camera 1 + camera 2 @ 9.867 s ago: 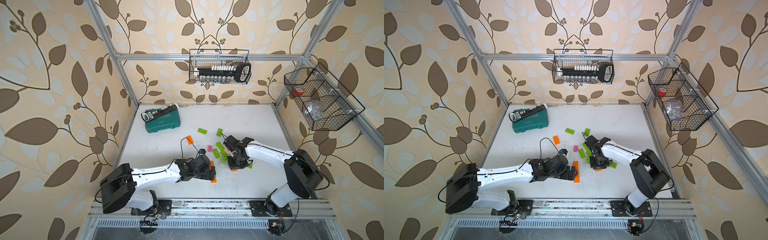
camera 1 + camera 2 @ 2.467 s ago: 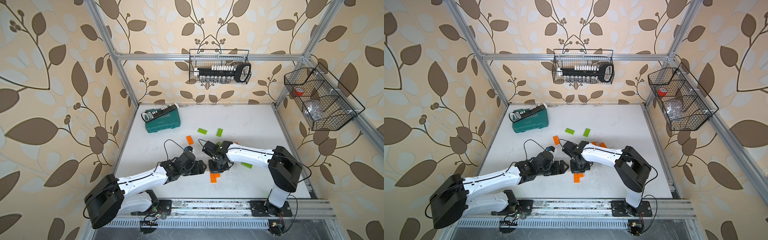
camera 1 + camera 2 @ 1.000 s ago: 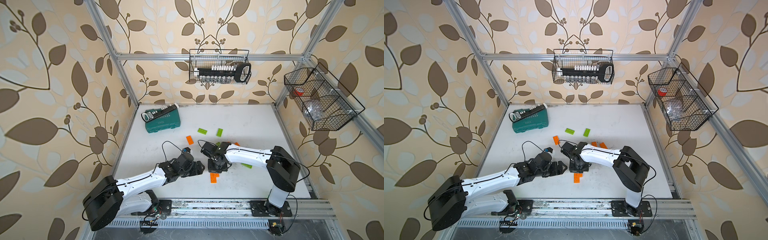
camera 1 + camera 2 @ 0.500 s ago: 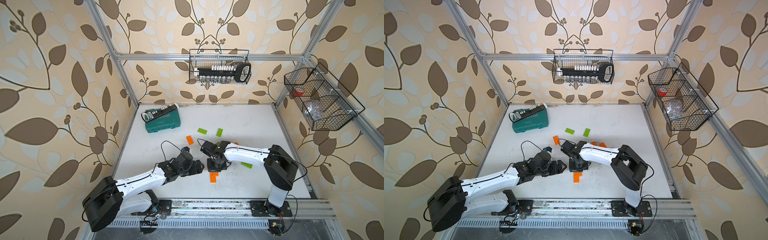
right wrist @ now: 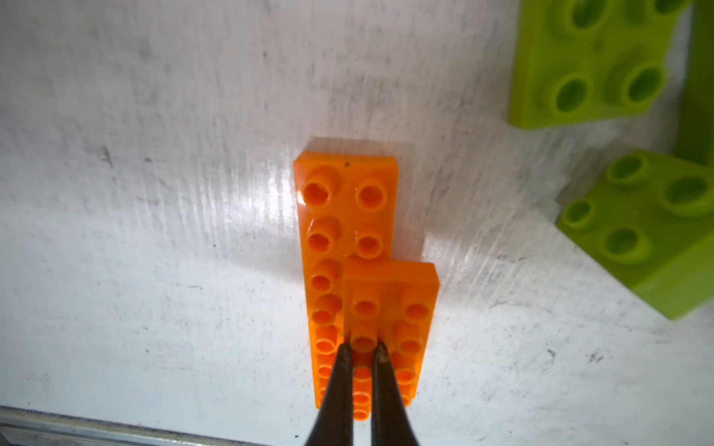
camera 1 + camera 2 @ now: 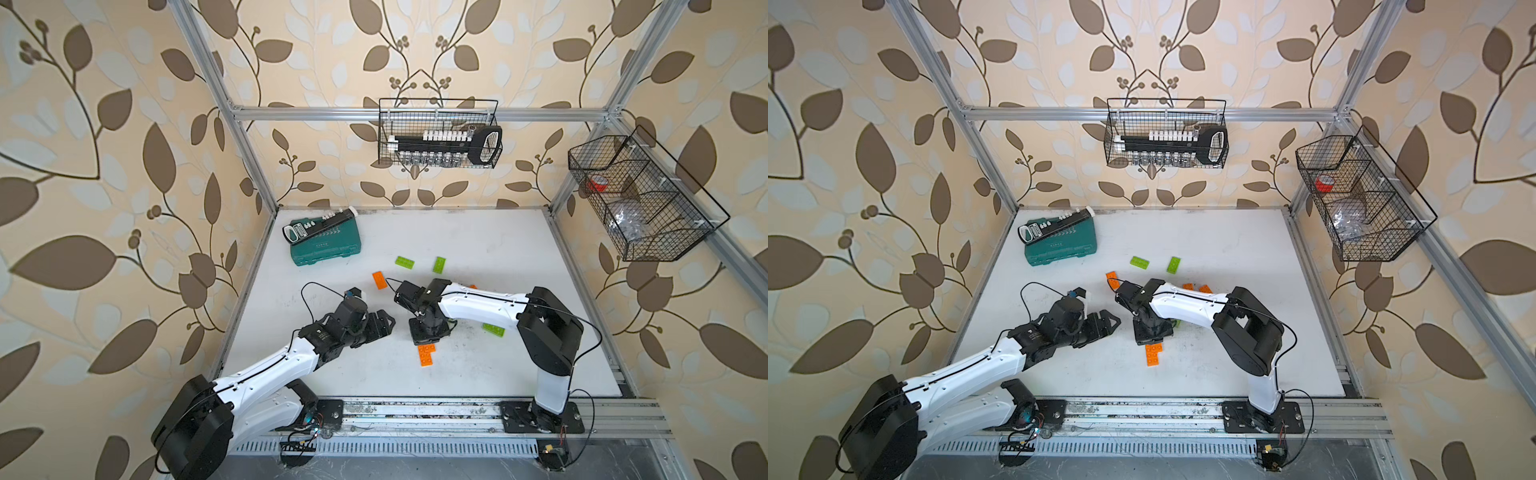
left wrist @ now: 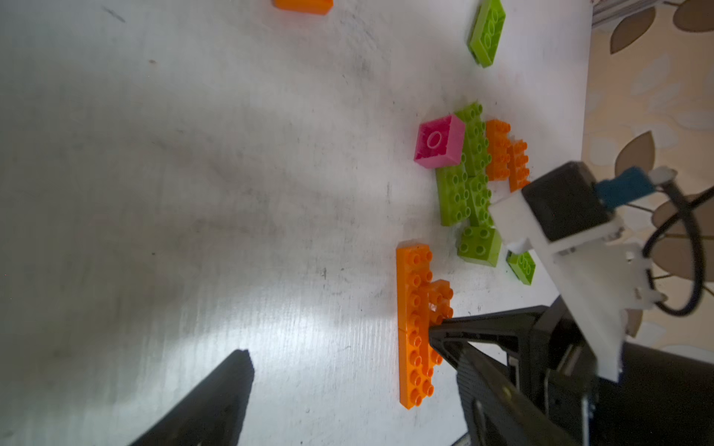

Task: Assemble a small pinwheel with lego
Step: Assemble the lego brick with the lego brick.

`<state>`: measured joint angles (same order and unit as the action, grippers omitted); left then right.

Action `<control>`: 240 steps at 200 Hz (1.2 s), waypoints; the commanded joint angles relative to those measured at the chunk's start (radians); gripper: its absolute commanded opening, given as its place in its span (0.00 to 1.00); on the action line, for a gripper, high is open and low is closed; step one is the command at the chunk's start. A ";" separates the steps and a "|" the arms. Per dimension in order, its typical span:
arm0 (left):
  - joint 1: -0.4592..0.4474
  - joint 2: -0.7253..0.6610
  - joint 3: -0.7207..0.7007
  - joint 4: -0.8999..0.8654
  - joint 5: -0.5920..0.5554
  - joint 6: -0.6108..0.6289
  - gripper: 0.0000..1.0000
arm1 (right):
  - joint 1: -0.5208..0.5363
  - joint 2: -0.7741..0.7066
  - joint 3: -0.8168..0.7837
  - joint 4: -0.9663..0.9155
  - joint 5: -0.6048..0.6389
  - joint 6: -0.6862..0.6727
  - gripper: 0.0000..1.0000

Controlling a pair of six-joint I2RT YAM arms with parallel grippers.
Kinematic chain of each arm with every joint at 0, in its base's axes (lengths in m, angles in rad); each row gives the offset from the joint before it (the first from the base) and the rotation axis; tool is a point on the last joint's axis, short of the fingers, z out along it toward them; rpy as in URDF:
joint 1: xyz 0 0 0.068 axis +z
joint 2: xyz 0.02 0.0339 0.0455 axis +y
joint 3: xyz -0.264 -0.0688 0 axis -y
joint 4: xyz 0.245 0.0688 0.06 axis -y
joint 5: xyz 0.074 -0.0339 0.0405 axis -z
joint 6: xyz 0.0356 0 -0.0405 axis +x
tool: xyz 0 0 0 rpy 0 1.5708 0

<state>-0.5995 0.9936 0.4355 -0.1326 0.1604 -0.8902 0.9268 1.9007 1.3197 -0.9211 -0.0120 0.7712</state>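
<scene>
An orange lego assembly [image 6: 427,354] [image 6: 1153,354] lies flat near the table's front middle: two long bricks end to end [image 5: 347,216] with a shorter orange brick [image 5: 390,293] stacked across them. My right gripper [image 5: 361,347] [image 6: 428,332] points straight down, shut, its tips resting on that top brick beside a stud. To the left of the assembly, my left gripper [image 7: 347,363] [image 6: 384,326] stands open and empty. An upside-down pink brick [image 7: 440,143] leans on a cluster of green bricks [image 7: 467,173].
Loose green bricks [image 6: 404,262] [image 6: 439,264] and an orange one [image 6: 378,280] lie farther back; another green brick [image 6: 493,329] sits under the right arm. A teal tool case [image 6: 326,247] stands at the back left. Wire baskets [image 6: 440,133] [image 6: 640,199] hang on the walls.
Ten seconds ago the left gripper was at the orange assembly and the right among the green bricks; the right has since moved onto the assembly, the left backed off. The left gripper shifts farther away in the last second.
</scene>
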 commanded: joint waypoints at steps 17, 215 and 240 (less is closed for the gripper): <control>0.041 -0.024 -0.003 -0.032 0.074 0.028 0.86 | 0.006 0.027 -0.008 -0.026 -0.001 -0.030 0.09; -0.108 0.138 0.227 -0.181 -0.055 0.233 0.89 | -0.186 -0.243 -0.038 -0.055 0.051 -0.175 0.31; -0.171 0.263 0.314 -0.149 -0.071 0.254 0.90 | -0.319 -0.257 -0.039 -0.058 0.042 -0.253 0.35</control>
<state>-0.7261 1.1698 0.6670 -0.2947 0.1448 -0.7048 0.6994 1.6539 1.3037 -0.9493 0.0109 0.6205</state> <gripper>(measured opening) 0.896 0.339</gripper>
